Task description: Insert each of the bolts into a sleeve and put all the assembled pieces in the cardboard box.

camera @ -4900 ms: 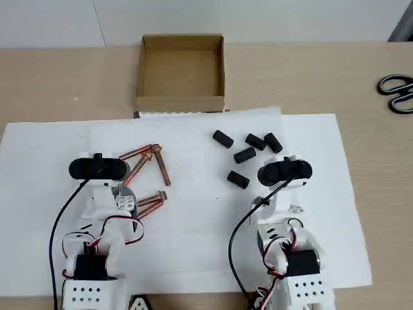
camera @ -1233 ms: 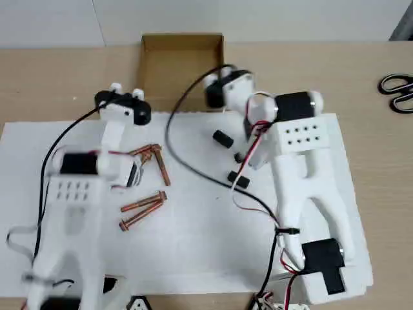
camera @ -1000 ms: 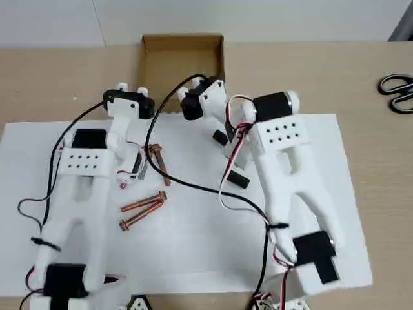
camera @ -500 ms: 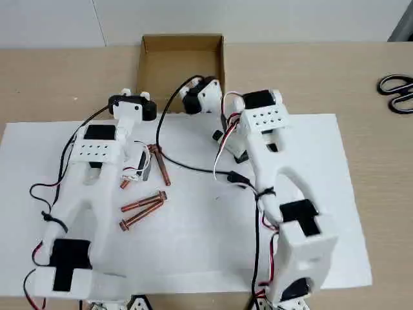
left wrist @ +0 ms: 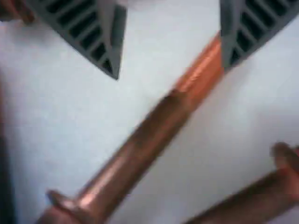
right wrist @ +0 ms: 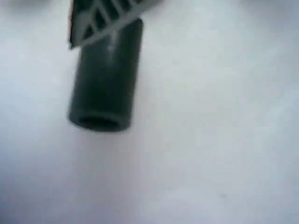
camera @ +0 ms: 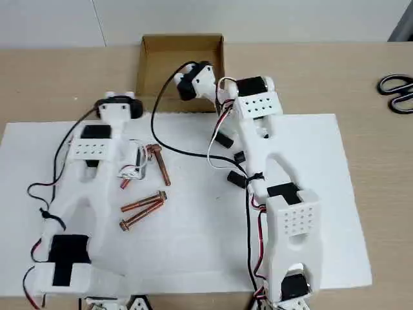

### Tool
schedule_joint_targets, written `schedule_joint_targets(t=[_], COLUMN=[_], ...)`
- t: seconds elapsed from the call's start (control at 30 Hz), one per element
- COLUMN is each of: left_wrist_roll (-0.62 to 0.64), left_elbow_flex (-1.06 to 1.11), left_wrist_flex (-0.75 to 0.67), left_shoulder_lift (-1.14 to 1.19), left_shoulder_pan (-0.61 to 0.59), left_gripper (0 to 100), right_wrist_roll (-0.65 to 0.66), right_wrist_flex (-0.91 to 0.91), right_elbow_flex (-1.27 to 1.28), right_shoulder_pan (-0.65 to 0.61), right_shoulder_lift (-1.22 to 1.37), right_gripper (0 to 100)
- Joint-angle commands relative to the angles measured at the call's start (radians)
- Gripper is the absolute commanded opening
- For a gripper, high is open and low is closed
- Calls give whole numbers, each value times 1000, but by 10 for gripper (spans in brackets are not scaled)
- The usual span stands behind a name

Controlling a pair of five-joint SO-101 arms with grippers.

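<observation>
The left gripper is open, one tip over the shaft of a copper bolt; the right gripper overlaps one end of a black sleeve with white paper around it, and I cannot tell whether it is clamped.

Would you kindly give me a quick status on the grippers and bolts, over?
Left gripper open over copper-coloured metal bolt. Right gripper at black cylindrical sleeve. Second copper bolt lies close beside the first.

copper bolts flat, loose | black sleeves flat, separate | cardboard box open-topped
</observation>
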Motion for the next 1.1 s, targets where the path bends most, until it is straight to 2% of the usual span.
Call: schedule_joint_targets(t=[0.0, 0.23, 1.07], left_wrist_roll=[14, 29, 21], left_elbow_flex=[-44, -41, -38], left_wrist_flex=[-34, -40, -40], left_shoulder_lift=[-57, -49, -49], left_shoulder_pan=[-57, -132, -135], left_gripper=[141, 141, 141], right_wrist_roll=[8, 0, -5], right_wrist_flex=[24, 30, -21], right_elbow_flex=[-52, -49, -52], right_shoulder_pan=[-18, -53, -18], right_shoulder_lift=[-13, -2, 214], right_gripper=[177, 177, 176])
